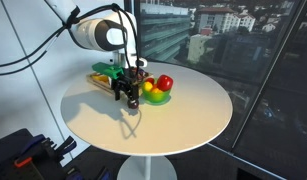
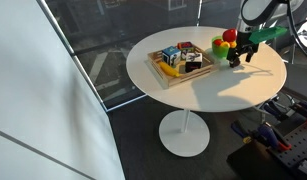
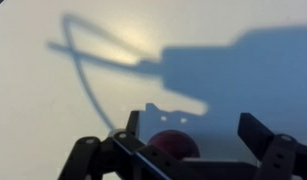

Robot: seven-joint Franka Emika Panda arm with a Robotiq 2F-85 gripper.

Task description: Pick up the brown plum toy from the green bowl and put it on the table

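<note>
Hovering low over the large round cream-white tabletop (image 1: 198, 118), the black Robotiq gripper (image 1: 126, 96) is pointing down just beside the small shallow bright green round bowl (image 1: 161, 99).

In the wrist view the gripper (image 3: 193, 125) is showing its fingers (image 3: 255, 135) spread wider than the small dark brown-maroon round plum toy (image 3: 173, 146). The plum is sitting between them, off-centre, close to one finger and with a clear gap to the other, so nothing is pinching it from both sides. Linkages are covering its lower part, and I cannot tell whether it is touching the tabletop.

The plum is outside the green bowl and over bare tabletop. It is too small to make out under the gripper (image 2: 245, 55) in either exterior view.

The shiny red round fruit toy (image 1: 165, 83) and the yellow fruit toy (image 1: 149, 92) are sitting in the green bowl, touching each other.

The rectangular wooden tray (image 2: 180, 62) with mixed small items is lying on the tabletop, near the bowl on the side away from the gripper.

The arm's shadow is falling across the tabletop under the gripper.
</note>
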